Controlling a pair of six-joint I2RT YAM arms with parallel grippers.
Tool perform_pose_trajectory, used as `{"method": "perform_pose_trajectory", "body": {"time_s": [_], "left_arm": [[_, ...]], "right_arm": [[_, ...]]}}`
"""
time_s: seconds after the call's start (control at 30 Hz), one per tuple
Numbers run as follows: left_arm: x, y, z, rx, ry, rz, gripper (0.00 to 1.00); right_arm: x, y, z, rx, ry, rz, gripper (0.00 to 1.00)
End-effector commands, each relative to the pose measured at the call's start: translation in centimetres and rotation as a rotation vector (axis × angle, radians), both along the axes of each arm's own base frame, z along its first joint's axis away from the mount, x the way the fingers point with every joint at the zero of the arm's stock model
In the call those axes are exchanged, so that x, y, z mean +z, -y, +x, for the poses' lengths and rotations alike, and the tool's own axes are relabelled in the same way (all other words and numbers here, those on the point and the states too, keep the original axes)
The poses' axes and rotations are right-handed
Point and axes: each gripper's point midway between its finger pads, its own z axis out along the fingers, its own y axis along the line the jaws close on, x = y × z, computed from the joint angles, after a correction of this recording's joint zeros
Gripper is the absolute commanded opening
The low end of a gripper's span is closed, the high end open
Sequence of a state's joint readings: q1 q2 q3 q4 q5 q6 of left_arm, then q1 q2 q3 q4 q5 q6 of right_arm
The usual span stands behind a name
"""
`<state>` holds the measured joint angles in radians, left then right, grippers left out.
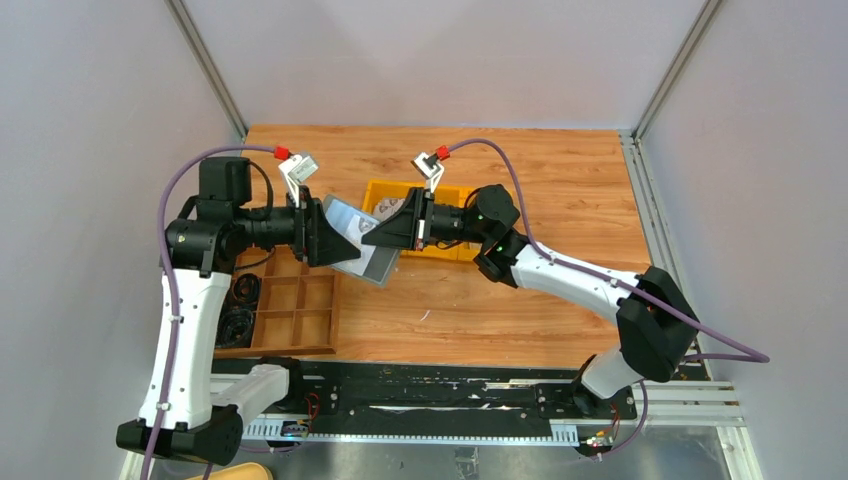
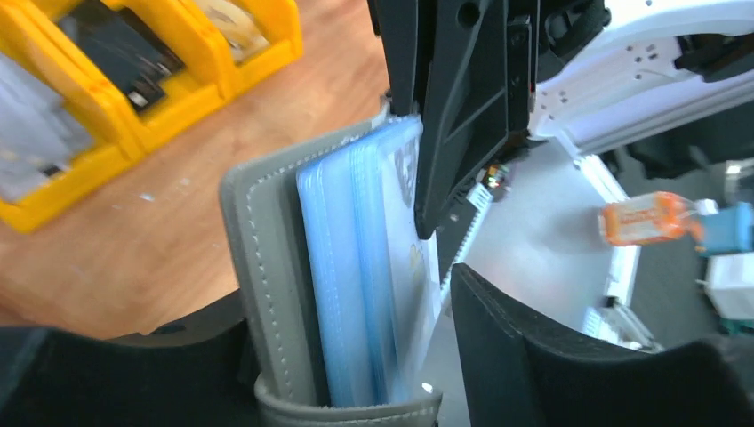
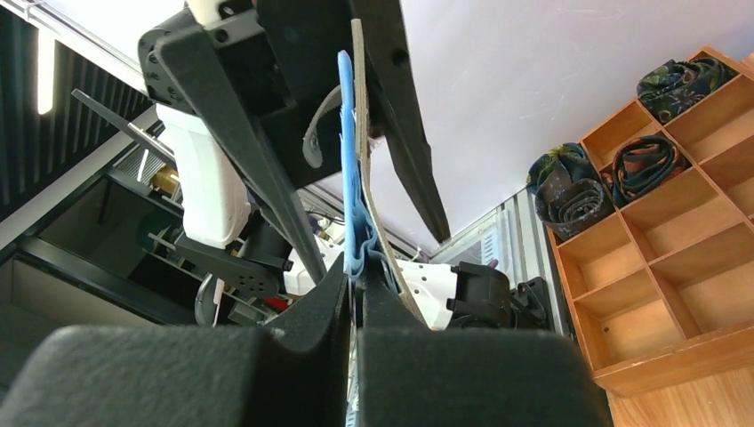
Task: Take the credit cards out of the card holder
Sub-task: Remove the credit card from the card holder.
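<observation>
From above, both arms hold the holder (image 1: 365, 258) up off the desk (image 1: 560, 180), so one can steady it while the other pulls. At the left wrist, the left fingers (image 2: 533, 356) stand apart, loosely bracketing it. At the right wrist, the right fingers (image 3: 311, 329) pinch tight on its blue sleeves (image 3: 345, 133). Whether any of the cards is caught, I cannot tell.

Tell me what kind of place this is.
Probably a lab robot cell: plain grey enclosure walls, a wooden tabletop fronted by a mounting rail, a yellow bin and compartment tray.
</observation>
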<state>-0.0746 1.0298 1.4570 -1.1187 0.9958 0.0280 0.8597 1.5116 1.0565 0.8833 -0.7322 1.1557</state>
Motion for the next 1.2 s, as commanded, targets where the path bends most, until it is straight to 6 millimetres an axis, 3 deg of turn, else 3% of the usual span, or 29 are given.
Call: {"method": "perform_pose_trajectory", "body": {"time_s": [0.0, 0.07, 0.17, 0.27, 0.33, 0.43, 0.6, 0.83, 0.93, 1.17], "left_arm": [[-0.8, 1.2, -1.9, -0.108, -0.099, -0.095, 0.59], [-0.7, 1.2, -2.1, -0.115, -0.092, -0.097, 0.49], [-0.2, 1.3, -2.0, -0.121, -0.098, -0.110, 0.23], [0.7, 1.5, -2.0, -0.133, -0.084, -0.123, 0.12], [1.1, 1.5, -2.1, -0.133, -0.086, -0.128, 0.09], [1.3, 1.5, -2.2, -0.131, -0.097, -0.135, 0.09], [1.5, 1.6, -2.2, -0.127, -0.105, -0.139, 0.10], [2.0, 1.5, -1.9, -0.116, -0.081, -0.129, 0.16], [2.0, 1.5, -1.6, -0.111, -0.087, -0.131, 0.15], [2.0, 1.4, -1.4, -0.098, -0.093, -0.127, 0.12]], "right_arm": [[2.8, 0.4, -1.0, 0.021, 0.074, 0.066, 0.00], [2.7, 0.3, -1.0, 0.020, 0.079, 0.052, 0.00], [2.5, 0.2, -1.0, 0.025, 0.078, 0.043, 0.00], [2.2, 0.4, -1.2, 0.047, 0.056, 0.044, 0.11], [2.2, 0.9, -1.1, 0.047, 0.028, 0.073, 0.18], [2.4, 1.4, -0.9, 0.045, 0.001, 0.122, 0.20], [3.3, 1.5, -1.1, 0.074, 0.000, 0.172, 0.09], [3.1, 2.1, -1.5, 0.075, 0.022, 0.167, 0.00], [2.9, 2.5, -1.6, 0.065, 0.028, 0.165, 0.11], [3.3, 2.5, -1.6, 0.058, 0.046, 0.173, 0.18]]}}
